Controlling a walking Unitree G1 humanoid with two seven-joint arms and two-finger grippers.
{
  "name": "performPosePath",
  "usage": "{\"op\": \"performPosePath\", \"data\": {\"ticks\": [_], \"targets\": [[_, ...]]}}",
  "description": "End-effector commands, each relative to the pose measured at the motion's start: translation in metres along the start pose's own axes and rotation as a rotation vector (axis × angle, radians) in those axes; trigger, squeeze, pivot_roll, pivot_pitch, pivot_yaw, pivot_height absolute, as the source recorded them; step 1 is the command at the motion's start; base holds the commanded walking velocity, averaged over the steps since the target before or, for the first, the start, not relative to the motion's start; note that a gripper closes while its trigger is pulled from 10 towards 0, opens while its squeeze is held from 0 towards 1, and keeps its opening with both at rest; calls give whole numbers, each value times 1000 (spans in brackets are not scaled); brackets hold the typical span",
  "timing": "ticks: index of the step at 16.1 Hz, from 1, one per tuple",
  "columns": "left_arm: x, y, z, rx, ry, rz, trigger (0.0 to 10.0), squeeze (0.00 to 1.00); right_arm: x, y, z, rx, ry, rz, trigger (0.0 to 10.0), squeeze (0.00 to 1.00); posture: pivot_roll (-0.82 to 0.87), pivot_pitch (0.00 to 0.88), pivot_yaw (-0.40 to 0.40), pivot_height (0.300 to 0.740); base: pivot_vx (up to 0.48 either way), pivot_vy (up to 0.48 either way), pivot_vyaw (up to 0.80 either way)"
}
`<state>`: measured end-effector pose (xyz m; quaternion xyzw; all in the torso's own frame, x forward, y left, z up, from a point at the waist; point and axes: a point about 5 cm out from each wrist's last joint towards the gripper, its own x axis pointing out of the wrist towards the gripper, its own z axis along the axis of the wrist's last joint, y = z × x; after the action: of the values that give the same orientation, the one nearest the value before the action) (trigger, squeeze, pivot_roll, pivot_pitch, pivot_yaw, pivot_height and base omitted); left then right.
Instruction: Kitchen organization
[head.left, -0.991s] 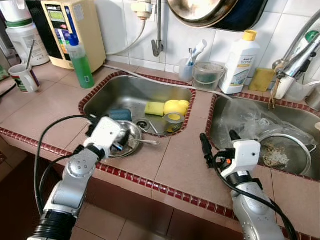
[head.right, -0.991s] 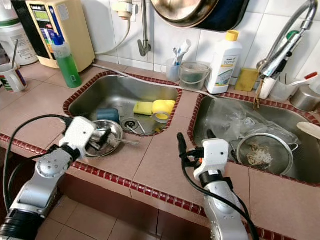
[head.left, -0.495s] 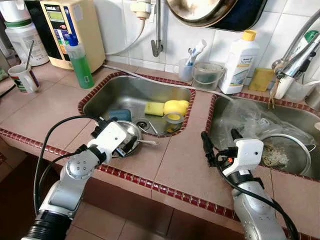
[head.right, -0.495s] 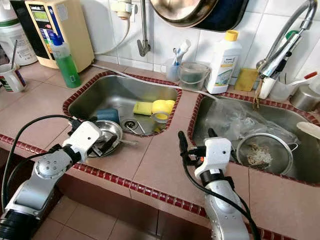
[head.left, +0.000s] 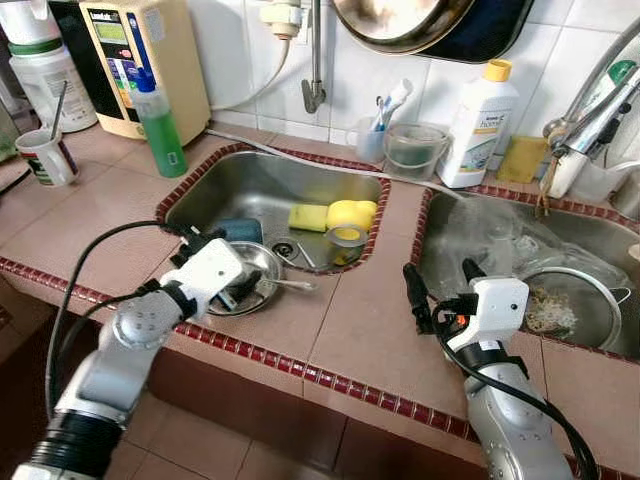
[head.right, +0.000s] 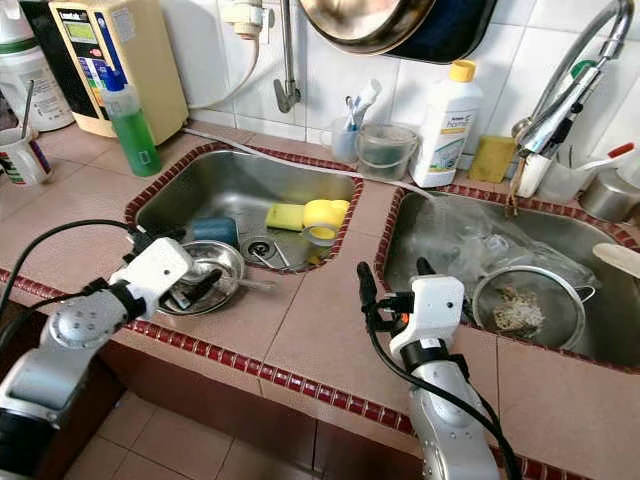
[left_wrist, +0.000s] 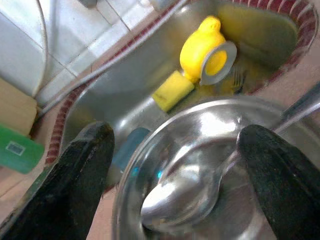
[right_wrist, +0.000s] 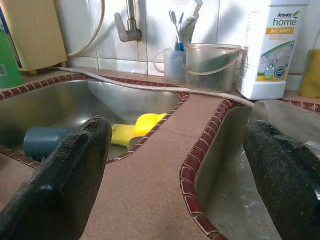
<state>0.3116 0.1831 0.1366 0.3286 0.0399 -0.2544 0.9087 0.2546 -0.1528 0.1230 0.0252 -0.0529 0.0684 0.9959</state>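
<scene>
Left gripper (head.left: 240, 287) released, fingers straddling steel bowl (head.left: 262, 272) with spoon (left_wrist: 185, 197) at table's front edge; next: clench on rim. Right gripper (head.left: 437, 290) released, idle.

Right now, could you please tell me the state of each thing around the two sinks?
Left tool: open, over the steel bowl.
Round steel bowl: upright on the sink edge, holding a metal spoon.
Right tool: open, holding nothing.
Round wire strainer: in the right sink, holding scraps.
</scene>
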Motion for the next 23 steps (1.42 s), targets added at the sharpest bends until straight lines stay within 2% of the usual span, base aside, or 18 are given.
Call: {"op": "performPosePath", "data": {"ticks": [1, 5, 7, 12, 17, 20, 23], "targets": [[0, 5, -1, 11, 25, -18, 10000, 0, -1, -1, 4, 8, -13, -6, 10000, 0, -155, 0, 36, 740, 0, 0, 0], [-2, 5, -3, 26, 59, -105, 10000, 0, -2, -1, 4, 18, -12, -16, 10000, 0, -158, 0, 42, 740, 0, 0, 0], [-1, 2, 2, 81, 46, -151, 10000, 0, -3, -1, 4, 22, -12, -23, 10000, 0, -160, 3, 47, 740, 0, 0, 0], [13, 2, 20, 119, -18, -198, 10000, 0, -1, 0, 5, 39, -18, -39, 10000, 0, -168, 14, 66, 740, 0, 0, 0], [23, 9, 26, 137, -28, -215, 10000, 0, -6, -1, 6, 53, -27, -79, 10000, 0, -192, 21, 98, 740, 0, 0, 0], [19, 20, 20, 138, 3, -195, 10000, 0, -8, -2, 5, 58, -27, -94, 10000, 0, -196, 20, 104, 740, 0, 0, 0], [8, 30, 13, 132, 27, -173, 10000, 0, -6, -1, 4, 66, -23, -87, 10000, 0, -176, 19, 89, 740, 0, 0, 0]]}}
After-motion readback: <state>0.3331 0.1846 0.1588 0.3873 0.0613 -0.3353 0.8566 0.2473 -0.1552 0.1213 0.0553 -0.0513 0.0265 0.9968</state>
